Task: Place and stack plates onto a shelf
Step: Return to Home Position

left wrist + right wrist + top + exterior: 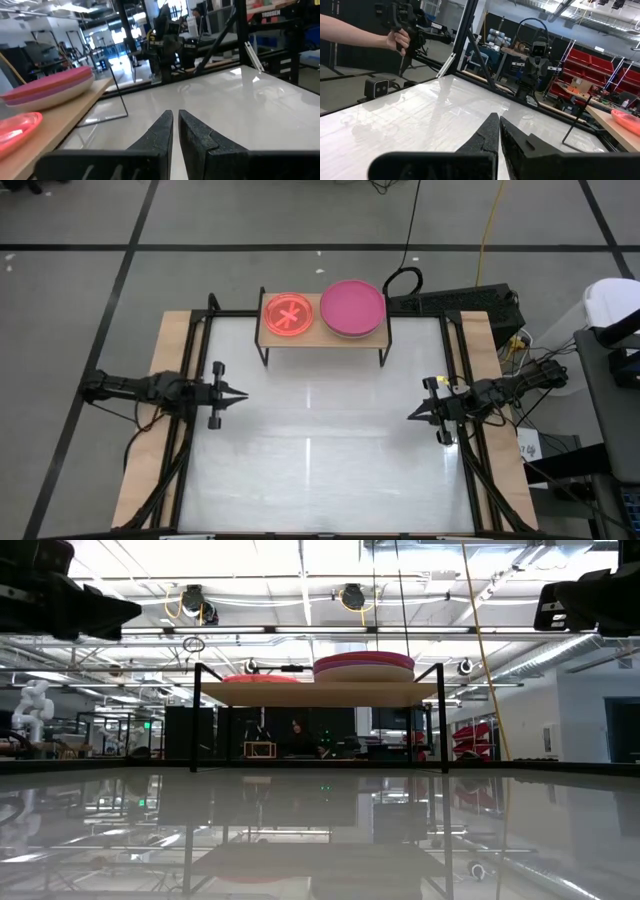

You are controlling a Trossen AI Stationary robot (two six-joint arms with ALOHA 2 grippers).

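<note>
Two plate piles sit on the shelf (322,338) at the far edge of the bench (320,460) in the high view. A pink translucent plate (288,315) lies on the shelf's left half and a magenta plate (352,308) on its right half, apart from each other. My left gripper (243,394) hangs over the bench's left side and my right gripper (410,417) over its right side. Both are closed, empty and well apart from the shelf.

From the low view, the shelf stands on thin black legs. The magenta plate rests on a purple plate (364,674). The translucent one is only a thin reddish sliver, so I cannot tell what lies under it.

Past my left wrist, the fingers (159,135) are pressed nearly together around nothing. On the shelf beside them, magenta lies over a purple plate (47,92), then beige, with the pink plate nearer.

Past my right wrist, that gripper is likewise shut and empty. Beyond the bench, a person's hand (397,39) grips a dark device (400,17).
</note>
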